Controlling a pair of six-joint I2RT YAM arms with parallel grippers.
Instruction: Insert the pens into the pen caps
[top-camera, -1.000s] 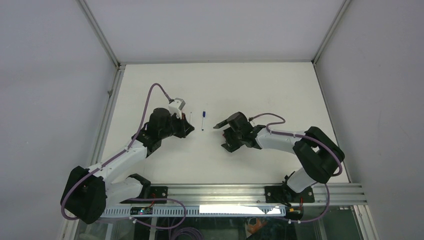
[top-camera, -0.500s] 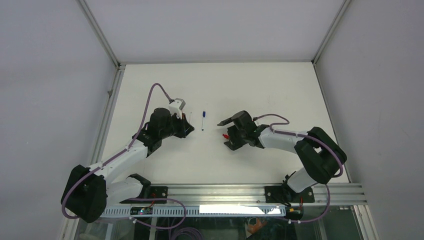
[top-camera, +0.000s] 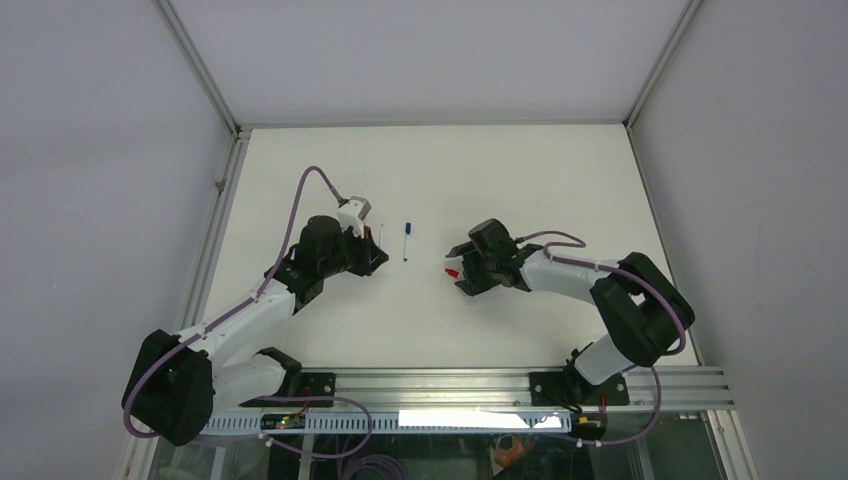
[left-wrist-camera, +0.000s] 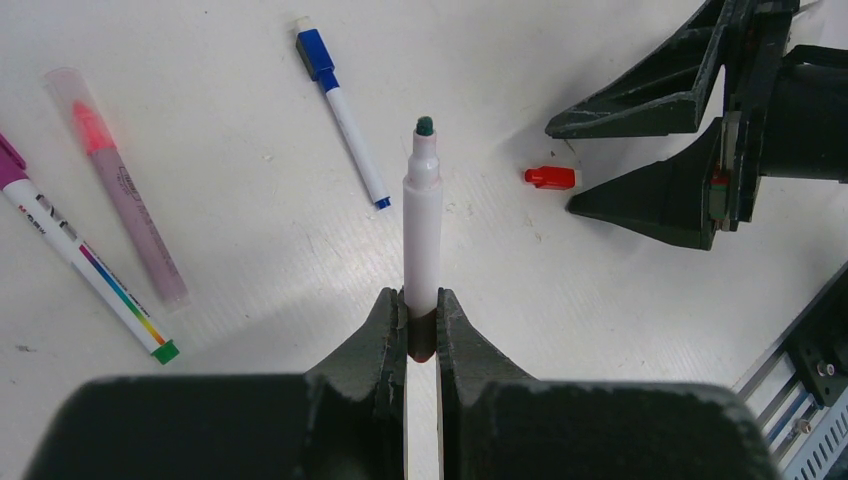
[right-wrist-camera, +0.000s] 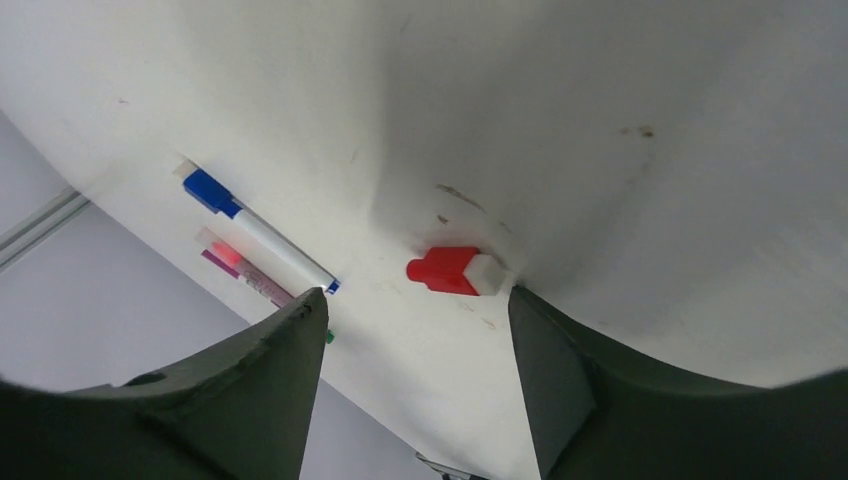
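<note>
Plainly, the coming move turns on the red cap (right-wrist-camera: 455, 271) and the right end effector (right-wrist-camera: 417, 300). The cap lies flat on the worktop (top-camera: 520, 180), just ahead of the fingertips and inside the gap between them. The two fingers (right-wrist-camera: 270, 370) stand apart on either side of it, and neither touches it.

In the overhead view the cap sits just left of that end effector, with its long axis running roughly left to right. From the right wrist view it seems to lie almost along the line between the fingers, red body toward one and pale end toward the other, though I cannot tell that angle for sure. I judge that a clean pinch depends on that alignment.

The left end effector (left-wrist-camera: 422, 310) is clamped on the rear of the white pen (left-wrist-camera: 423, 220), so the barrel sticks out forward with its dark tip (left-wrist-camera: 424, 126) bare. It is well to the left of the cap, with the blue-capped pen (left-wrist-camera: 342, 125) lying on the worktop between them. The right arm is therefore much the nearer to the cap.
</note>
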